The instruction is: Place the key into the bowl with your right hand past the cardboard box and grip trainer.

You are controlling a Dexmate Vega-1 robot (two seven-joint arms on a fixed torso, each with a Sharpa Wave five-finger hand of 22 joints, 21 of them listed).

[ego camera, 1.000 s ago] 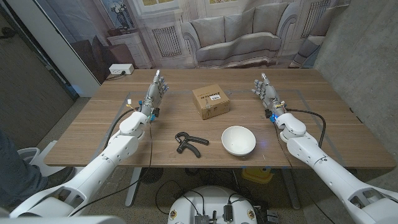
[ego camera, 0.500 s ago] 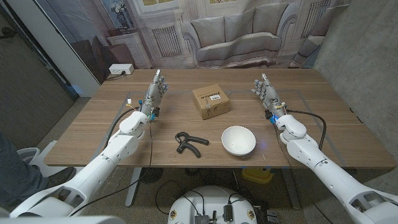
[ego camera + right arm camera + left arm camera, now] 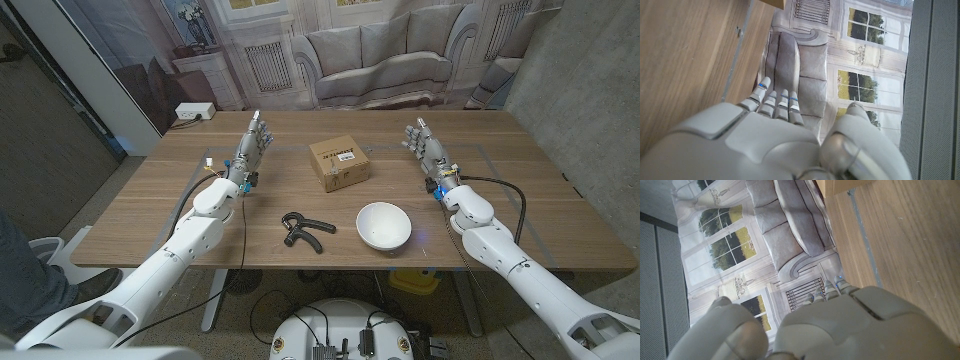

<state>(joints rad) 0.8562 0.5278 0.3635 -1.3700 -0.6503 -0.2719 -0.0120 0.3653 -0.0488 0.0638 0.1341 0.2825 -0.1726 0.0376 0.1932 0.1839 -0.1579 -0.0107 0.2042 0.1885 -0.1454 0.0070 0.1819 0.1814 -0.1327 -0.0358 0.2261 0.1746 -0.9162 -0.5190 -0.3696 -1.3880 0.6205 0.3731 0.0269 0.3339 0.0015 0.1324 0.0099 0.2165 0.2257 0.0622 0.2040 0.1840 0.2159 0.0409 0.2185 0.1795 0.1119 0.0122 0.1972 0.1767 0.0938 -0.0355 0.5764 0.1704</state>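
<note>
Fingers first: on my left hand [image 3: 252, 146], upper left of centre in the head view, they're stretched out, a bit apart, holding nothing. Same for my right hand [image 3: 423, 148] over on the upper right, fingers [image 3: 775, 102] straight, slightly spread, nothing in them. Both hands are parked near the far side of the desk [image 3: 150, 215], well apart from each other.

Going left to right across the middle: the black grip trainer [image 3: 303, 230] lies lower centre-left, the cardboard box [image 3: 338, 162] sits centre, a bit higher up, with a printed label on top, and the white bowl [image 3: 384, 226] is just right of the trainer, lower centre. It looks empty from here.

Now the awkward bit: I honestly can't spot the key anywhere on the desk. It's either too small to make out or hidden, can't say which. So I can't tell you how it looks either.

Progress-wise, I'd say basically nothing is done yet. No key in my right hand, none in the bowl. Still to do: find and pick up the key with the right hand, carry it past the box and trainer, and drop it in the bowl.
</note>
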